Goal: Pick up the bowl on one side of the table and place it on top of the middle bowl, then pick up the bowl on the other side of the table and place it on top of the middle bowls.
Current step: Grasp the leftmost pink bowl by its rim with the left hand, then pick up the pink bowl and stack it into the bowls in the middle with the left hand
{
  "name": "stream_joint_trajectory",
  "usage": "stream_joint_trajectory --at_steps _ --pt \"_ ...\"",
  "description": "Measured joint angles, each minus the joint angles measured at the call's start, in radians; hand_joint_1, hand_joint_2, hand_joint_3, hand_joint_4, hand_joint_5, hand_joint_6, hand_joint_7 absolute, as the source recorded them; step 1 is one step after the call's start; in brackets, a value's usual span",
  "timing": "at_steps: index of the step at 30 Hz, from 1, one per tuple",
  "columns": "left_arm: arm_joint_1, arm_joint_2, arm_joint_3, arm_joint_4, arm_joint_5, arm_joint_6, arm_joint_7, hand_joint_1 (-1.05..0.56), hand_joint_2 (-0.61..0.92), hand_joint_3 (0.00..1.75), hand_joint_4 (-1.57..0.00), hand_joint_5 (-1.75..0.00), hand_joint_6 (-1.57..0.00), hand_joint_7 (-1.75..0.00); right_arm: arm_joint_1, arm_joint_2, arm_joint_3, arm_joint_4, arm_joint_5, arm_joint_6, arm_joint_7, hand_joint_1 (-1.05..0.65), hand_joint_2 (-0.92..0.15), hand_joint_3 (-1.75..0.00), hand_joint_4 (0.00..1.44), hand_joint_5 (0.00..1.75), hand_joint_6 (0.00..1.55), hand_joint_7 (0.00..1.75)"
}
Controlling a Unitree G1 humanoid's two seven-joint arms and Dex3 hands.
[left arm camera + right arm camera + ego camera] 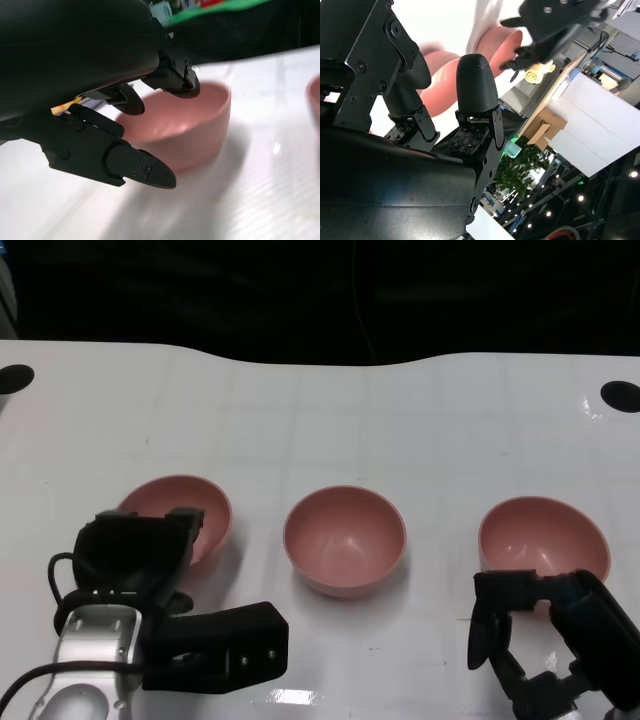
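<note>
Left hand (140,550) at lower left of the head view, fingers spread wide, holding nothing. Its upper fingers (172,80) sit over the near rim of the left bowl (185,508); the lower one (135,167) hangs outside the wall. Can't tell from the wrist view whether any of them actually touch the bowl.

Right hand (530,630) at lower right, fingers closed, nothing in it. It sits just in front of the right bowl (545,535), black fingertip (480,630) pointing down toward the surface (420,420). Contact with that bowl: can't tell.

Three pink bowls in a row across the middle of the frame, all upright, open side up, well apart. Middle bowl (345,538) stands alone between the two, nothing stacked on it.

Surface is white with a faint grid. Two black round holes near its far corners: one at far left (14,377), one at far right (620,395). Dark backdrop across the top of the frame.

Nothing lies between the side bowls and the middle one. Black bracket on the left forearm (215,645) sticks out toward centre bottom, short of the middle bowl.

Right wrist view is tilted; it shows the pink bowls (492,47) beyond the fingers and room clutter: cardboard boxes (545,127), a green plant (520,170).
</note>
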Motion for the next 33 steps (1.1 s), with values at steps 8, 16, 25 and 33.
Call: stream_joint_trajectory --at_steps 8,16,25,33 --pt "-0.081 0.031 -0.018 0.224 -0.128 -0.159 0.17 -0.32 0.9 0.0 -0.87 -1.34 -1.19 -0.03 0.003 0.0 0.0 -0.001 0.001 0.001 0.007 0.3 -0.06 -1.75 0.99 1.74 0.93 1.4" --pt "-0.097 0.06 -0.027 0.29 -0.184 -0.291 0.338 -0.22 0.91 0.06 -0.8 -1.75 -0.73 -1.52 0.003 0.0 0.0 -0.001 0.0 0.002 0.009 0.28 -0.06 -1.75 0.99 1.74 0.93 1.4" --pt "-0.101 0.075 -0.028 0.199 -0.189 -0.284 0.371 -0.19 0.9 0.29 -0.78 -1.75 -0.67 -1.62 0.003 0.0 -0.001 -0.008 -0.005 0.01 0.009 0.3 -0.06 -1.74 0.99 1.74 0.93 1.39" --pt "-0.102 0.081 -0.025 0.05 -0.205 -0.318 0.372 -0.19 0.69 0.55 -0.8 -1.75 -0.68 -1.62 0.004 0.0 -0.002 -0.018 -0.008 0.017 0.009 0.33 -0.06 -1.74 1.0 1.73 0.94 1.39"
